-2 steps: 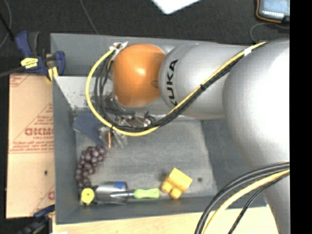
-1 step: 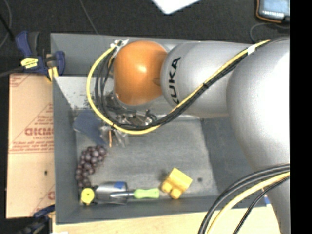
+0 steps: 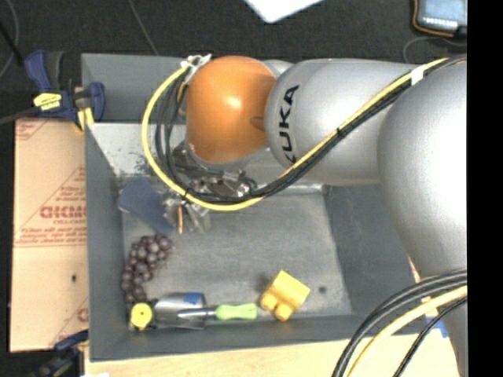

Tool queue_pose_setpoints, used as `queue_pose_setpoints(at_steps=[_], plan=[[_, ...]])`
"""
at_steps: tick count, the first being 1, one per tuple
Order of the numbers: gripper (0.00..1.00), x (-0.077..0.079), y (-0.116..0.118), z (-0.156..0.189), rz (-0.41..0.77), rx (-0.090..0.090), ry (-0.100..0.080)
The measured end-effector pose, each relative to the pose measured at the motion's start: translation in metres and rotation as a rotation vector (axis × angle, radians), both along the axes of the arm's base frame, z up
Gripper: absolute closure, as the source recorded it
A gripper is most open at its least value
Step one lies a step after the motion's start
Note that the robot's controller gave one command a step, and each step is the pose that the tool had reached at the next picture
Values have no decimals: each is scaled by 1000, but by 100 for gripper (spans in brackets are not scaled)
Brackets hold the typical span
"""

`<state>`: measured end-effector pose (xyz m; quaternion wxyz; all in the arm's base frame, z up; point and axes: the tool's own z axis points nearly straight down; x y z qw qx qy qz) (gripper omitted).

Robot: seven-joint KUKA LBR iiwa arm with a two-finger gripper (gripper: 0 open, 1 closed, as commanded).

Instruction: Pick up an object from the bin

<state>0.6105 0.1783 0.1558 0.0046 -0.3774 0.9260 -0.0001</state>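
My gripper point(image 3: 187, 217) hangs below the orange wrist cover in the bin's upper left part, low over the floor. Its fingers stand open with nothing between them. Just to its left lies a flat blue piece point(image 3: 144, 201), close to the left fingertip; whether they touch I cannot tell. A bunch of dark purple grapes point(image 3: 145, 262) lies below and left of the gripper, apart from it.
Along the bin's front wall lie a small yellow round piece point(image 3: 140, 316), a silver and blue thing point(image 3: 178, 308), a green handle-like piece point(image 3: 236, 312) and a yellow block point(image 3: 284, 294). The arm covers the bin's back and right side.
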Motion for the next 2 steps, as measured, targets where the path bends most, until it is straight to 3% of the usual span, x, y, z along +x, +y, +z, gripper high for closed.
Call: queue_pose_setpoints(at_steps=[2], plan=[[100,3,0,27,-3,3,-12]])
